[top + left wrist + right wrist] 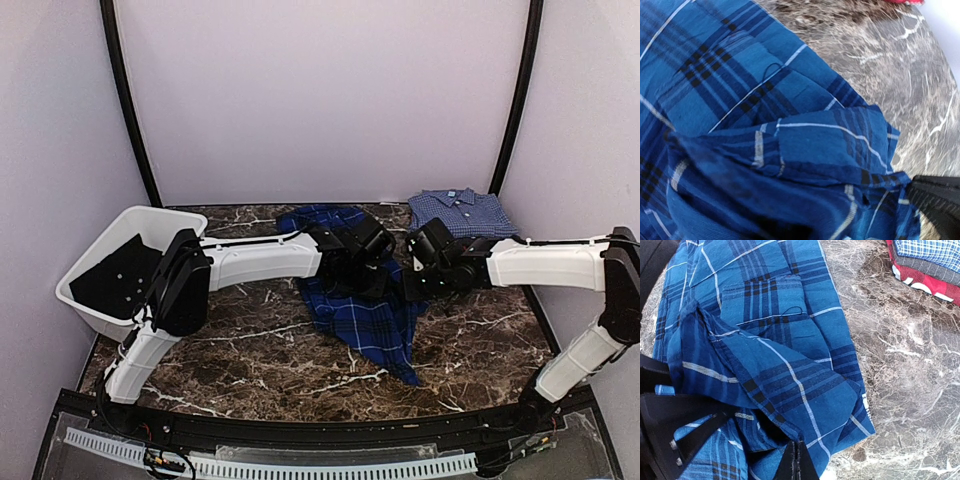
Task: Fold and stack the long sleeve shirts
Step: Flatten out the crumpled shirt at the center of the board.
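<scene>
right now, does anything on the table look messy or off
The plaid shirt lies crumpled and skewed, one end trailing toward the near edge, unlike the folded stack at back right. A dark thread loops loose by its pocket.

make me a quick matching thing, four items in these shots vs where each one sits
1 plaid shirt
2 fine-check shirt
3 red shirt
4 white bin

a far left of the table
b top of the folded stack
c low in the stack, under other layers
d table centre, bunched and partly folded

Pairs: 1-d, 2-b, 3-c, 4-a
</scene>
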Controlling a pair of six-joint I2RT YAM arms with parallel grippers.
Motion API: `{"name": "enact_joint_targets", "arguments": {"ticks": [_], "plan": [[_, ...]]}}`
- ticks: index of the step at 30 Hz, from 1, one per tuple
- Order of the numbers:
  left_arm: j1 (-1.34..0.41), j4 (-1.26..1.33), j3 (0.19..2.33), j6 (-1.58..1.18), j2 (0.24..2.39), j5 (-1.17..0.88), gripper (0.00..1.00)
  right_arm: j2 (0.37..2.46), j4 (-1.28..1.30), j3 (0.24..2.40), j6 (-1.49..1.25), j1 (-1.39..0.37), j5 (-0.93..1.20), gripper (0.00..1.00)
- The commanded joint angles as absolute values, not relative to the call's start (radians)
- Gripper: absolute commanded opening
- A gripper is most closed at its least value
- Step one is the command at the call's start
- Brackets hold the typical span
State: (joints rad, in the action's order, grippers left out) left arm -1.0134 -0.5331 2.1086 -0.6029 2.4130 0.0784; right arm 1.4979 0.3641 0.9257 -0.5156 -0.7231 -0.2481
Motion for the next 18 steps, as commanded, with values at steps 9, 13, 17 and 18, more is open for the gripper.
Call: {"name": "enact_joint_targets", "arguments": {"ticks": [9, 13, 17, 18], "plan": [[-1.019, -0.646, 2.08, -0.571, 2.258, 0.014, 0.0, 1.4, 0.419, 0.89, -0.543, -0.697, -0.287, 0.0], [-1.021, -0.671, 1.985, -0.546, 2.156, -0.081, 0.0, 1.336, 0.474, 0.853, -0.565, -0.692, -0.307, 0.0], [-1.031, -0.657, 1.854, -0.524, 2.052, -0.194, 0.0, 1.268, 0.529, 0.815, -0.597, -0.684, -0.308, 0.0], [-1.035, -0.652, 1.81, -0.52, 2.037, -0.213, 0.0, 1.252, 0.546, 0.807, -0.607, -0.684, -0.308, 0.0]]}}
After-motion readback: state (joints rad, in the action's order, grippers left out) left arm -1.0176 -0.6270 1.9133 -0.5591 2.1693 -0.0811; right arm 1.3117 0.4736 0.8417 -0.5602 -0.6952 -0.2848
